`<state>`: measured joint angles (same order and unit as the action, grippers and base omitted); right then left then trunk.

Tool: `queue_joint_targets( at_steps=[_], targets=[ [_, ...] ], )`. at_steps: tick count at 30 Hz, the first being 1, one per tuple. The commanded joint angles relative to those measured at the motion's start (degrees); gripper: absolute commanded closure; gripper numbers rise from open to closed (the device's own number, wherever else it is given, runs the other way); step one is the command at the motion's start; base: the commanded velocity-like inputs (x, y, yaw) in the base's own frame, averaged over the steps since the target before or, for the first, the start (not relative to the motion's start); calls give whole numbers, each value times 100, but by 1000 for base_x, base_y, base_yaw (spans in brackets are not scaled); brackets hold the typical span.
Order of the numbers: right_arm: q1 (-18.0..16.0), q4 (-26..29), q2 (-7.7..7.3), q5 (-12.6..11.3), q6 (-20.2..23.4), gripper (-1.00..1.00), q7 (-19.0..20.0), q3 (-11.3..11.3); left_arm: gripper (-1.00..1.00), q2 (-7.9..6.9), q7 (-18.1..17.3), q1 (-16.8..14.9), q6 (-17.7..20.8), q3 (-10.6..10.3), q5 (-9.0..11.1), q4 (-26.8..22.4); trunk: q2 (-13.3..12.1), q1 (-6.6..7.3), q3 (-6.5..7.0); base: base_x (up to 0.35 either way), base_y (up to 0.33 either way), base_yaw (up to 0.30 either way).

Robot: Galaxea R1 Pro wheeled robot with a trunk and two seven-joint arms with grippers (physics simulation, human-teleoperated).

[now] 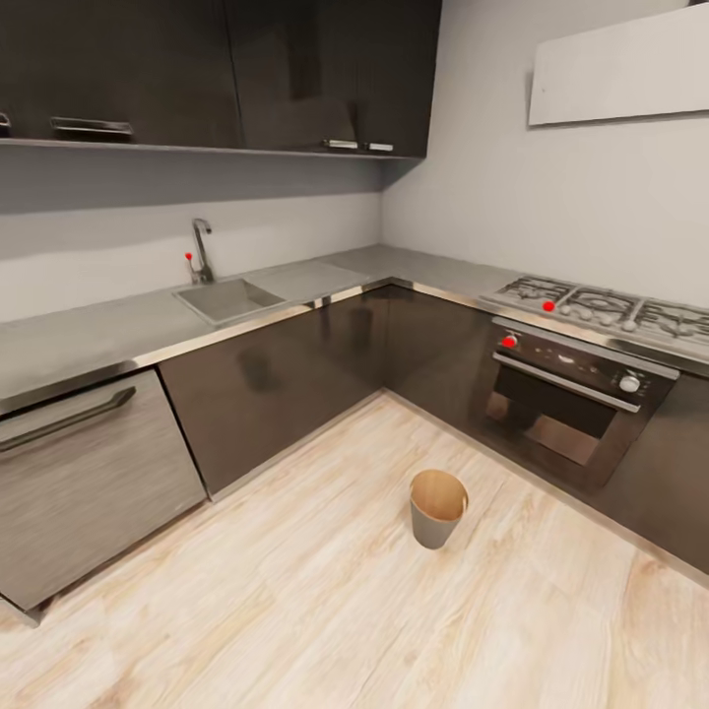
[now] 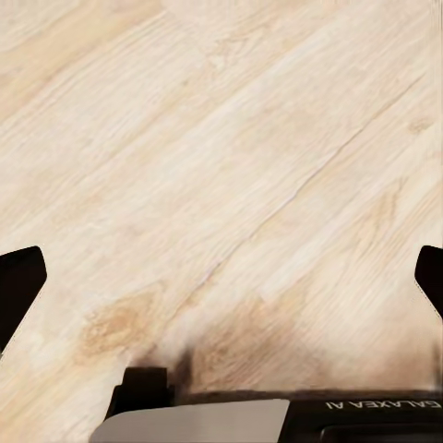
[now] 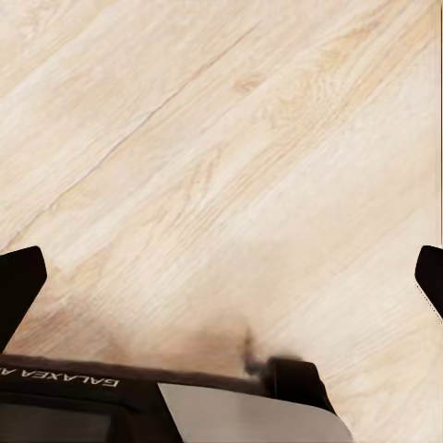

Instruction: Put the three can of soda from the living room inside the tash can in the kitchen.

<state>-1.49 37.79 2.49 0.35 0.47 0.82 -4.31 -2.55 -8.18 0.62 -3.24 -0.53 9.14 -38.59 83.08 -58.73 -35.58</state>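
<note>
The tash can (image 1: 437, 507) is seen upright on the pale wood floor (image 1: 295, 601) of the kitchen, near the oven (image 1: 571, 394). The left tool (image 2: 221, 277) and right tool (image 3: 221, 277) are held spread wide above bare planks, nothing between the fingers.

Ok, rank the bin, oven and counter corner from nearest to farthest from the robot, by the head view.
1. Bin: on the floor, centre-right, nearest.
2. Oven: on the right side, behind the bin.
3. Counter corner: at the back, farthest.
</note>
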Motion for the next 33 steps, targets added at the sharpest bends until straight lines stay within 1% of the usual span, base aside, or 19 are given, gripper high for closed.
queue_joint_targets(
  at_steps=[1,15,23,33],
  targets=[
    [0,0,-1,-4,2,-100,2,0,-100,0,1,0,-1,-1,0,0,0,0,-6,342,0,-87],
    [0,0,2,-2,-2,-100,6,0,-100,0,0,0,-2,-4,0,-6,0,0,-24,342,0,-46],
    [0,0,3,0,-3,-100,6,0,-100,0,1,0,-2,-6,0,-6,0,0,-24,342,0,-202],
    [0,0,2,0,-3,-100,6,0,-100,0,1,2,-2,-6,0,0,0,0,-24,328,-8,-265]
  ],
)
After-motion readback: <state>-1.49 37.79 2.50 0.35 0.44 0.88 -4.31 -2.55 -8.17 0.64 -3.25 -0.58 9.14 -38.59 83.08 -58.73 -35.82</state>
